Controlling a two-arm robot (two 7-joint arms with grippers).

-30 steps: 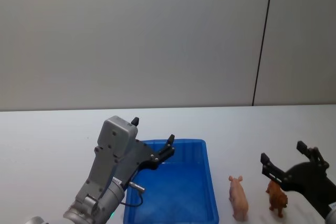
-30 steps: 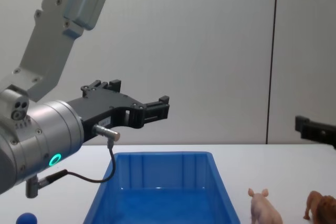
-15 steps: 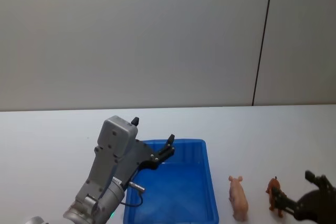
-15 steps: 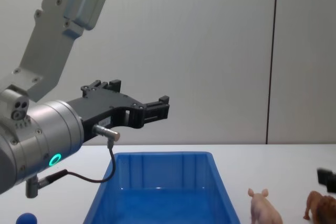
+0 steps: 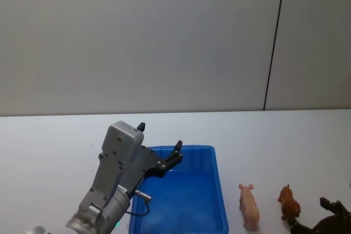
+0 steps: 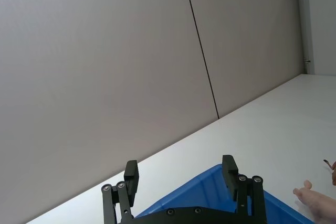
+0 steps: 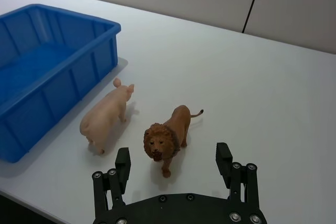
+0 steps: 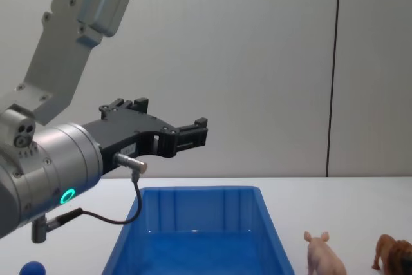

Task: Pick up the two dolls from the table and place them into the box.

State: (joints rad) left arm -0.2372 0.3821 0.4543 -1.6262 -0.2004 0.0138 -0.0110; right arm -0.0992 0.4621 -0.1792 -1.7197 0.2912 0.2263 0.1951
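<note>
The right gripper (image 7: pixel 173 151) gapes, lion (image 7: pixel 169 131) just before its jaws, pig (image 7: pixel 107 115) alongside; left gripper (image 6: pixel 180 163) gapes over the box (image 8: pixel 193 205)

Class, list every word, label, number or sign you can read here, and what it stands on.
No text can be read.
The box, pig and lion bear no writing.
A small pale sticker on the left arm is too small to read.

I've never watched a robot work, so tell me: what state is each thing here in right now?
blue bin: empty, on the table.
pig: standing on the table, outside the blue bin.
lion: standing beside the pig, ungrasped.
left hand: open, empty, raised above the blue bin.
right hand: open, empty, hovering near the lion.
</note>
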